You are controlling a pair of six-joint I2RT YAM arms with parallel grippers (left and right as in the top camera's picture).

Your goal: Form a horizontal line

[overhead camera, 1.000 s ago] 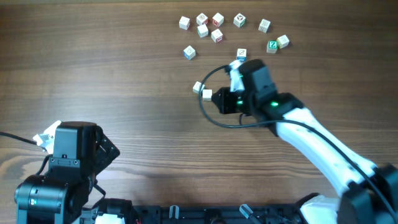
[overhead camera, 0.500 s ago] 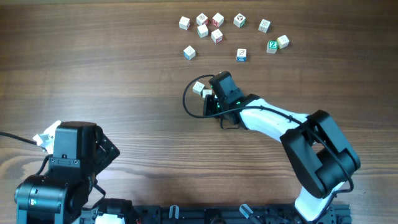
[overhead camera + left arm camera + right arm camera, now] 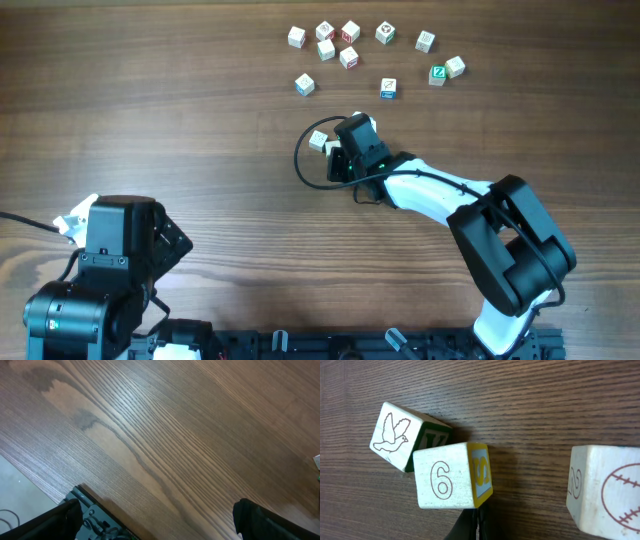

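Observation:
Three whitish letter cubes lie by my right gripper (image 3: 477, 527), not in a straight touching row. The bird cube (image 3: 395, 435) is turned askew and touches the cube with a red 6 (image 3: 445, 477) at one corner. The baseball cube (image 3: 610, 490) stands apart to the right. My right gripper's dark fingers are shut together and empty, their tips right under the 6 cube. In the overhead view the right gripper (image 3: 343, 156) sits low beside the bird cube (image 3: 319, 140) and the 6 cube (image 3: 332, 150). My left gripper (image 3: 160, 520) is open and empty over bare wood.
Several loose letter cubes are scattered at the back, among them a green-letter cube (image 3: 437, 73) and a blue-edged one (image 3: 388, 89). The left arm (image 3: 110, 250) rests at the front left near the table's edge (image 3: 60, 495). A black cable (image 3: 305, 165) loops beside the right gripper.
The right arm has swung left and stretched down toward the two cubes, then edged slightly farther back. The left arm has not moved.

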